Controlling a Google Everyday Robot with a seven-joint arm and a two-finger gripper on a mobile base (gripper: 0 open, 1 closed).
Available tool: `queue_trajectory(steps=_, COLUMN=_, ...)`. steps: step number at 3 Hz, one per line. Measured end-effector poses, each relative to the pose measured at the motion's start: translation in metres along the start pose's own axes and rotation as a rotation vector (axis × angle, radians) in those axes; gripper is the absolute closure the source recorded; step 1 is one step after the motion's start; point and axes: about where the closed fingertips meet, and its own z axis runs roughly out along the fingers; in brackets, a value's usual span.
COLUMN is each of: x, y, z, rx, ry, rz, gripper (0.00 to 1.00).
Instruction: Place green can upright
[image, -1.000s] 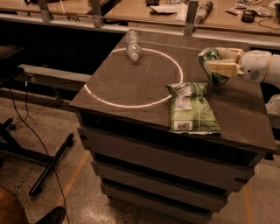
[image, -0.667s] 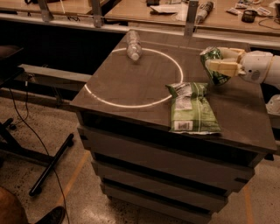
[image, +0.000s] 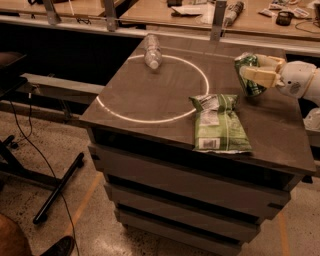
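Observation:
The green can (image: 248, 75) is dark green with lighter markings and stands roughly upright, slightly tilted, at the right side of the dark tabletop (image: 150, 100). My gripper (image: 255, 71) comes in from the right edge of the view on a white arm, and its pale fingers (image: 260, 76) are shut on the can's sides. The can's base is at or just above the table surface; I cannot tell whether it touches.
A flat green snack bag (image: 217, 122) lies on the table in front of the can. A clear plastic bottle (image: 151, 51) lies on its side at the far left, on a white circle line (image: 150, 120). Wooden benches with clutter stand behind.
The can and my gripper stay in nearly the same place at the table's right side; they have moved slightly right.

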Motion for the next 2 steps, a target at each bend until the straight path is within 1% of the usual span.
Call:
queue_trajectory(steps=1, x=0.0046, y=0.0048, z=-0.0028, rx=-0.013, ry=0.064, rz=0.017, gripper=1.0)
queue_trajectory(steps=2, x=0.0096, y=0.0064, z=-0.0035, rx=-0.016, ry=0.128, rz=0.032, gripper=1.0)
